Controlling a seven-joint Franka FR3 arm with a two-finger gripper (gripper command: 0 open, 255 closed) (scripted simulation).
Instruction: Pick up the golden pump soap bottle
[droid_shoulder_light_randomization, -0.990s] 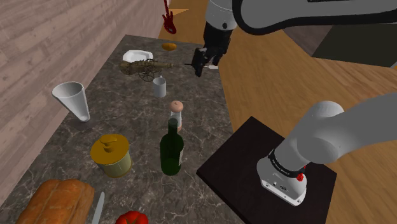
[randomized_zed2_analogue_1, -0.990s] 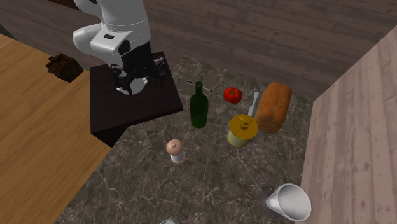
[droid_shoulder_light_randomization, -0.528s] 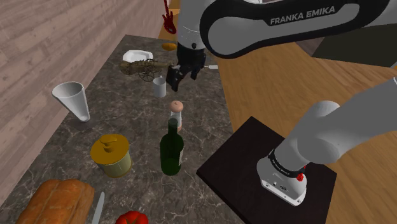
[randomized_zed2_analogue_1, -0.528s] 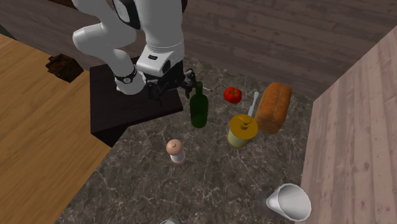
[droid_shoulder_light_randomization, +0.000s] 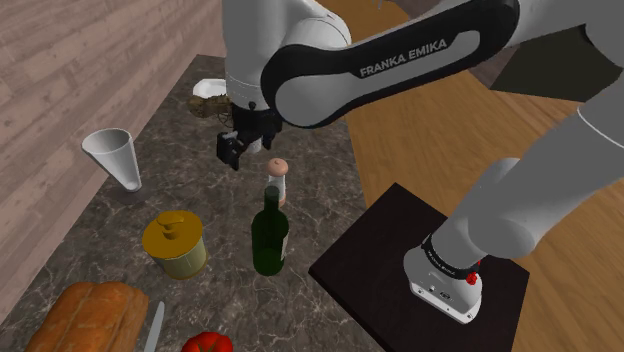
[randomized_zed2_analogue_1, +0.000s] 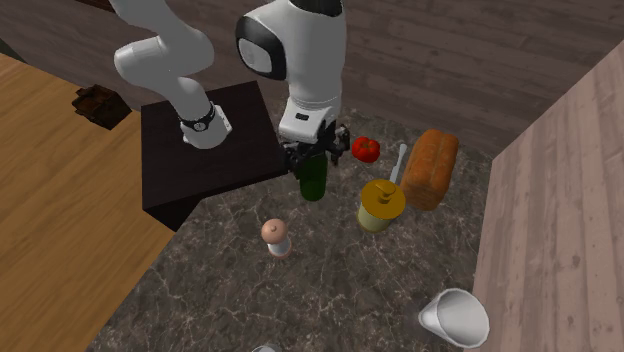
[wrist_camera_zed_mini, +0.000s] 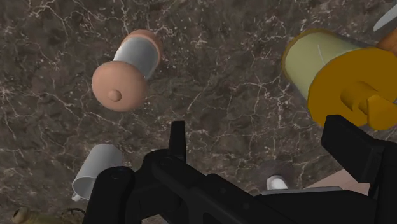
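As the shoulder view runs, one white cone (droid_shoulder_light_randomization: 113, 155) stands on the table (droid_shoulder_light_randomization: 190, 175), then one golden-capped pump soap bottle (droid_shoulder_light_randomization: 176, 242), upright and untouched. One end effector (droid_shoulder_light_randomization: 235, 150) hovers beyond, fingers apart and empty, beside one pink-topped shaker (droid_shoulder_light_randomization: 278, 180) and one dark green bottle (droid_shoulder_light_randomization: 268, 238).

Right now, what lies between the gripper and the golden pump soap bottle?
Nothing stands there: the shoulder view shows bare marbled countertop between the gripper and the soap bottle.
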